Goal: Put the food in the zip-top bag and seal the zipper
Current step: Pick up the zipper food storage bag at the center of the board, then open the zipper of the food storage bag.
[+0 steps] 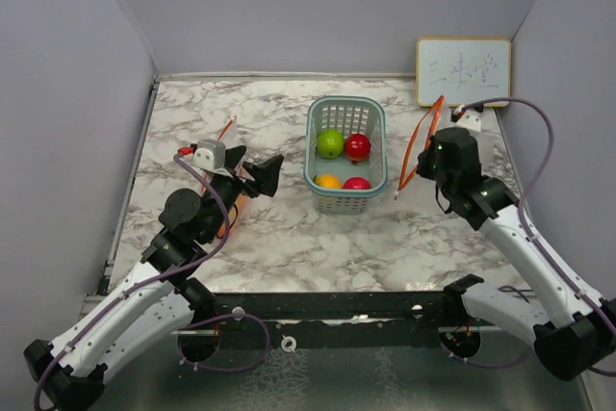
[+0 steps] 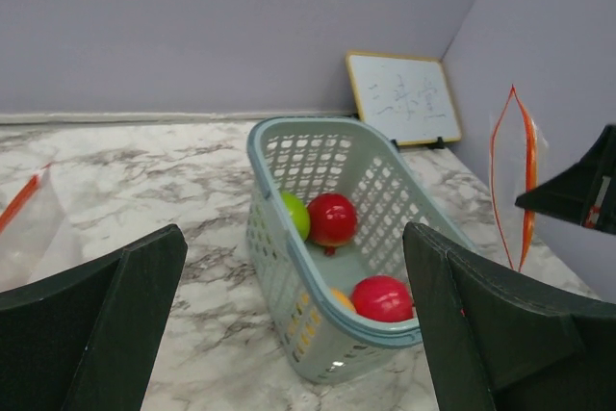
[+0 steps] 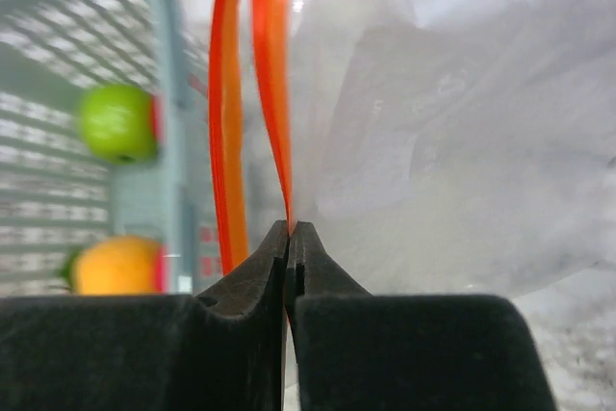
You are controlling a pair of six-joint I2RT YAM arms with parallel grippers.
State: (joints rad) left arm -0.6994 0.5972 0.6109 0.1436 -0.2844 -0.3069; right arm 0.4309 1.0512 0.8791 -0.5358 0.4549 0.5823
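Small glossy toy fruits lie in the pale teal basket (image 1: 314,141): a green one (image 1: 330,143), a red one (image 1: 358,146), an orange one (image 1: 328,181) and another red one (image 1: 357,184). My right gripper (image 1: 435,153) is shut on the orange zipper edge (image 3: 274,93) of the clear zip-top bag (image 1: 421,146), holding it upright just right of the basket with its mouth slightly parted. My left gripper (image 1: 258,180) is open and empty, left of the basket and facing it. In the left wrist view the basket (image 2: 289,286) sits between the fingers (image 2: 106,324).
A small whiteboard (image 1: 463,71) leans against the back right wall. A second clear plastic piece with an orange strip (image 1: 226,132) lies behind my left gripper. Grey walls enclose the marble table on the left, back and right.
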